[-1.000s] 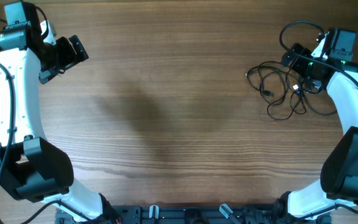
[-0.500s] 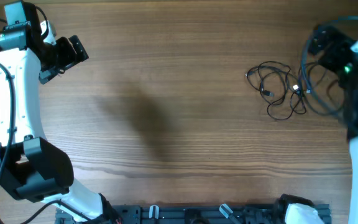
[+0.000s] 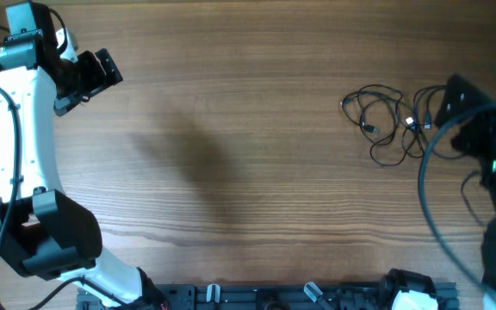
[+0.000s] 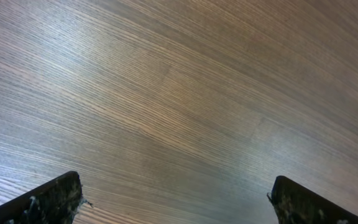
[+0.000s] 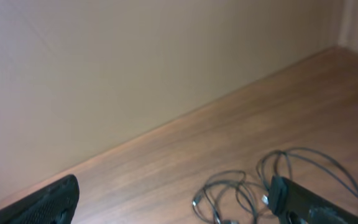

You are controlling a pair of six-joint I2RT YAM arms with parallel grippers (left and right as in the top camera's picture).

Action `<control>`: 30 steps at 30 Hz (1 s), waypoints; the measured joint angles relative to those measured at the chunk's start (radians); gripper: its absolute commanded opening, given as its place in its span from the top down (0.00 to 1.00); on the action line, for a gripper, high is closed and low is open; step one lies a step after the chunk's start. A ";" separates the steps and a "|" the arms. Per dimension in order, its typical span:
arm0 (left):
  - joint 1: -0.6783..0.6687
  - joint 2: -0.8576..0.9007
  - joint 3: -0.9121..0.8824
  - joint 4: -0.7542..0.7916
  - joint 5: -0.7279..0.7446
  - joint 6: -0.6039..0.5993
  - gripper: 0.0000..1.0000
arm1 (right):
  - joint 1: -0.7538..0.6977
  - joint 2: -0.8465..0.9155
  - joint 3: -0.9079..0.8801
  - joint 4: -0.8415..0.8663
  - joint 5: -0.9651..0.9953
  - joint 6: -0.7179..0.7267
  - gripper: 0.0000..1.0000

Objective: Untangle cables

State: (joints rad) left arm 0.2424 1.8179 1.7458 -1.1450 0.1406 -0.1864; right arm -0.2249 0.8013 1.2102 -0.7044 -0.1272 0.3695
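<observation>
The cables (image 3: 387,120) lie in a loose tangle of thin black loops with small plug ends on the wooden table (image 3: 248,155), at the right. In the right wrist view the cables (image 5: 232,193) lie low on the table between the fingers, nearer the right one. My right gripper (image 5: 173,204) is open above them and holds nothing. My right arm (image 3: 489,142) shows only as a blur just right of the tangle. My left gripper (image 3: 108,71) hovers far off at the back left. It is open (image 4: 176,200) over bare wood.
A thicker black cable (image 3: 426,185) wired to the right arm loops down beside the tangle. A pale wall (image 5: 135,68) rises beyond the table's far edge. A black rail (image 3: 265,297) runs along the front edge between the arm bases.
My right arm has swung from the back right corner further right, rising and blurring, and has come off the tangle. The cables and the left arm have stayed put.
</observation>
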 measured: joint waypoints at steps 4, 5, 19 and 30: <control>0.000 0.000 0.000 0.001 0.000 0.000 0.00 | 0.037 -0.183 -0.131 0.072 0.062 -0.044 0.00; 0.000 0.000 0.000 0.000 0.000 0.000 0.00 | 0.055 -0.234 -0.185 0.130 0.069 -0.065 0.00; 0.000 0.000 0.000 0.001 0.000 0.000 0.00 | 0.222 -0.756 -0.859 1.006 0.083 -0.326 0.00; 0.000 0.000 0.000 0.001 0.000 0.000 0.00 | 0.222 -0.774 -1.160 1.082 0.083 -0.192 0.00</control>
State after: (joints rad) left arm 0.2424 1.8179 1.7458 -1.1442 0.1406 -0.1864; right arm -0.0025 0.0273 0.0505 0.3775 -0.0441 0.1772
